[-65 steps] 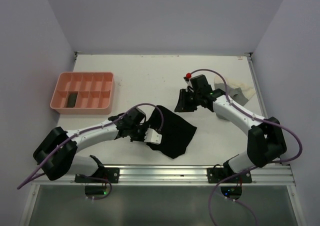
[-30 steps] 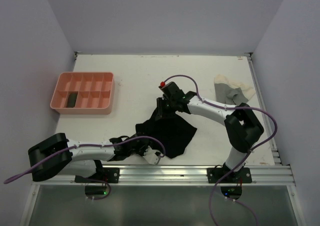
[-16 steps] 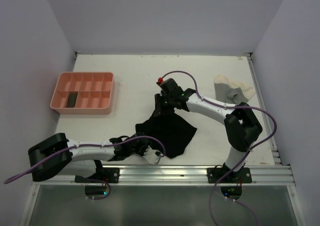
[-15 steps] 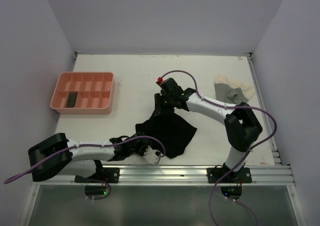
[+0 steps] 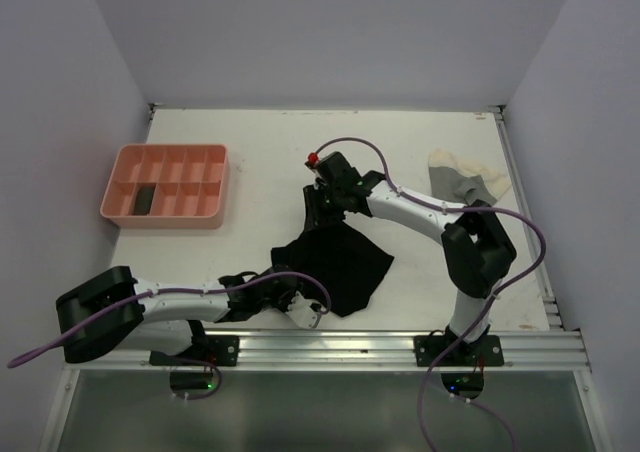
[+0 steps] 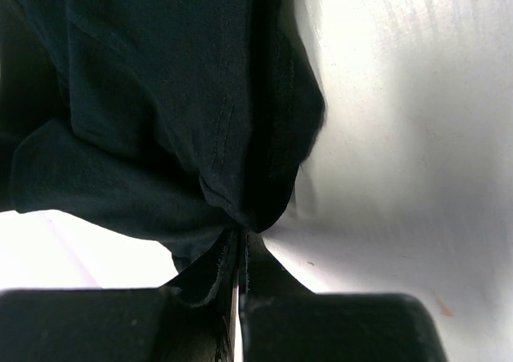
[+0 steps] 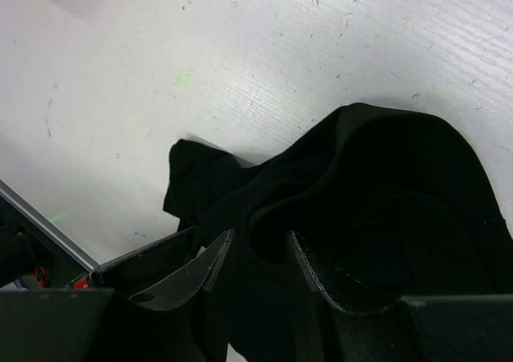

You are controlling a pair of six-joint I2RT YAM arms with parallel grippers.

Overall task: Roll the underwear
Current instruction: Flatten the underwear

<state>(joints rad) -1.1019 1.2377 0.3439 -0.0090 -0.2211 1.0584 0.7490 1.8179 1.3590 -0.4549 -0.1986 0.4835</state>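
A black underwear (image 5: 345, 262) lies crumpled on the white table in front of the arm bases. My left gripper (image 5: 292, 297) is low at its near-left corner; in the left wrist view the gripper (image 6: 240, 238) is shut on a pinch of the black cloth (image 6: 160, 98). My right gripper (image 5: 318, 210) is at the garment's far edge. In the right wrist view the gripper (image 7: 259, 235) is closing on a raised fold of the black underwear (image 7: 385, 202), its jaws still parted. A cream underwear (image 5: 465, 182) lies at the back right.
A pink compartment tray (image 5: 120, 210) stands at the left, with a dark rolled piece (image 5: 145, 198) in one near compartment. The metal rail (image 5: 330, 347) runs along the near table edge. Walls close in on the left, back and right.
My right gripper has come from the right onto the black underwear's far edge and shifted slightly left. The left arm dropped low earlier and has stayed still for the last second.
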